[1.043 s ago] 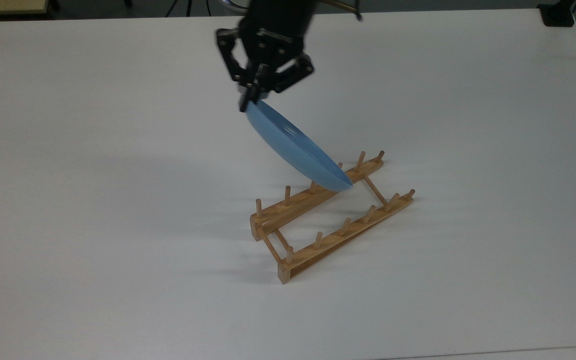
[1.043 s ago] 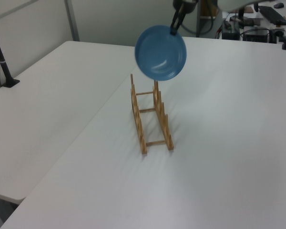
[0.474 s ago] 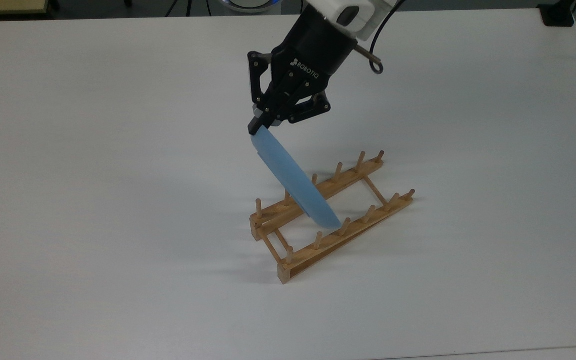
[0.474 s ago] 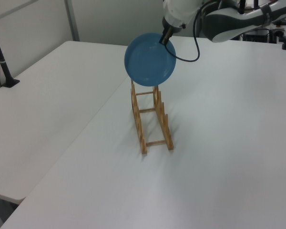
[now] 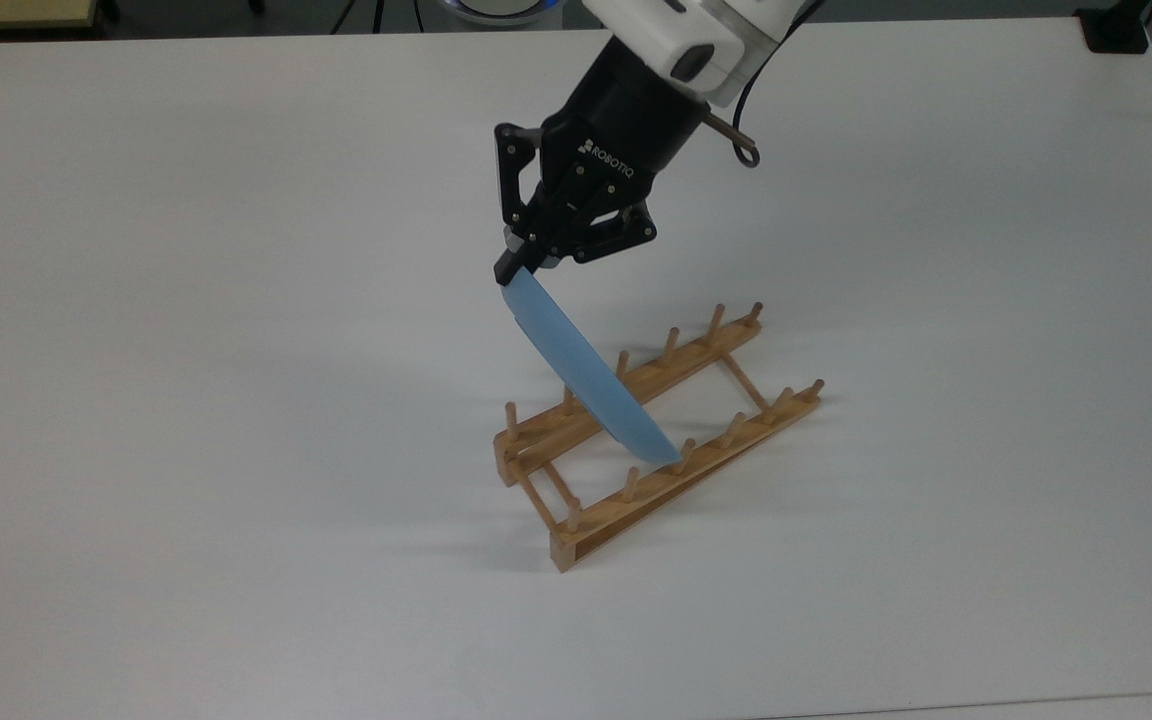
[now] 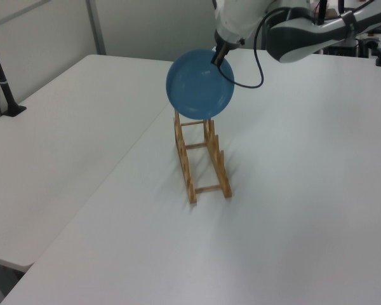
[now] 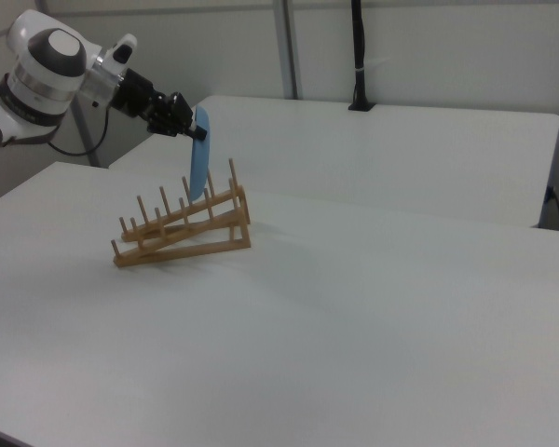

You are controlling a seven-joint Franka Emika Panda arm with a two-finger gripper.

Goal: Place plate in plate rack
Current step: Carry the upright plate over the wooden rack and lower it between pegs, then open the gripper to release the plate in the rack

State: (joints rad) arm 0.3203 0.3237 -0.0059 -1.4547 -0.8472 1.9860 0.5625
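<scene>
Table (image 5: pixel 236 300) surface, white and wide, fills the foreground of the top view, and the plate rack (image 5: pixel 656 440) stands on it a little right of centre. The plate rack (image 6: pixel 201 159) is light wood: two parallel rails joined by thin crossbars, each rail carrying a row of upright pegs. In the top view it runs on a diagonal from lower left to upper right; in the right view the plate rack (image 7: pixel 182 228) sits on the near table's left part.

Above the rack, the plate (image 5: pixel 586 380) hangs on edge, tilted, its lower rim toward the pegs near the middle of the rack. Whether that rim touches the wood cannot be told. In the left view the plate (image 6: pixel 199 84) shows its round blue face, covering the rack's far end. In the right view the plate (image 7: pixel 199 154) appears as a thin, nearly upright sliver.

Farther back, the gripper (image 5: pixel 521 262) pinches the plate's upper rim, fingers closed on it. The gripper (image 7: pixel 191 132) reaches in from the right view's left, and the black-and-white arm (image 5: pixel 676 50) rises behind it.
</scene>
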